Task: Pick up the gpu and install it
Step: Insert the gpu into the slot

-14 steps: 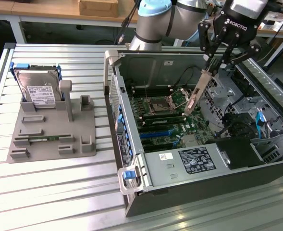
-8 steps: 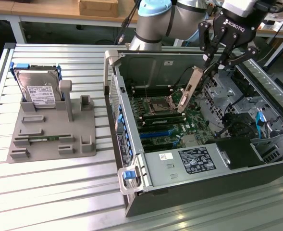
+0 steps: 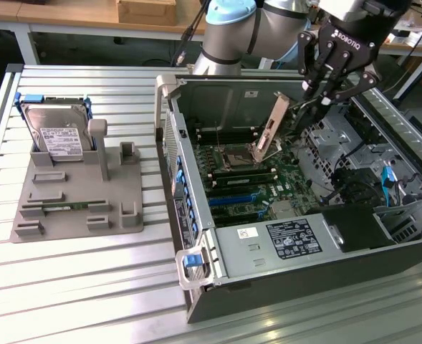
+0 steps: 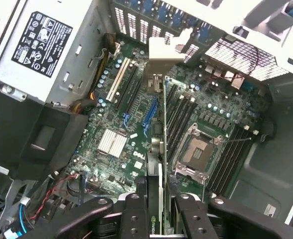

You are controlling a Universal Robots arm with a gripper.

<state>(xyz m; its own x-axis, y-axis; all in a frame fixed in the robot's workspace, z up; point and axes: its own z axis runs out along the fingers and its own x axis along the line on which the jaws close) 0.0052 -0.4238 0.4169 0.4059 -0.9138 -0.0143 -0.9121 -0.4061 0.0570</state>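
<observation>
Surface: a ribbed metal workbench (image 3: 74, 287), with wooden tables behind it at the back of the room.
Computer case: an open tower (image 3: 304, 265) lying on its side on the bench, toward the exterior view's right, its inside facing up.
Power supply: a grey box with a label (image 3: 289, 240) along the case's near edge.
Motherboard: a green board (image 4: 136, 134) on the case floor, with long card slots, rows of memory slots and a square processor socket (image 4: 198, 149).
Holder: a grey plastic stand (image 3: 74, 193) on the bench, close beside the case toward the exterior view's left.
Hard drive: a silver drive with a white label (image 3: 60, 136), upright at the back of the holder.
Arm: the robot arm reaches over the case from behind.
Gripper: the black gripper (image 3: 318, 97) hangs above the motherboard, its fingers (image 4: 134, 211) closed tight on the card's upper edge.
Card: the gpu (image 4: 162, 149) is held on edge over the motherboard near the processor socket, its metal bracket (image 3: 271, 125) tilted; whether it touches a slot cannot be told.
</observation>
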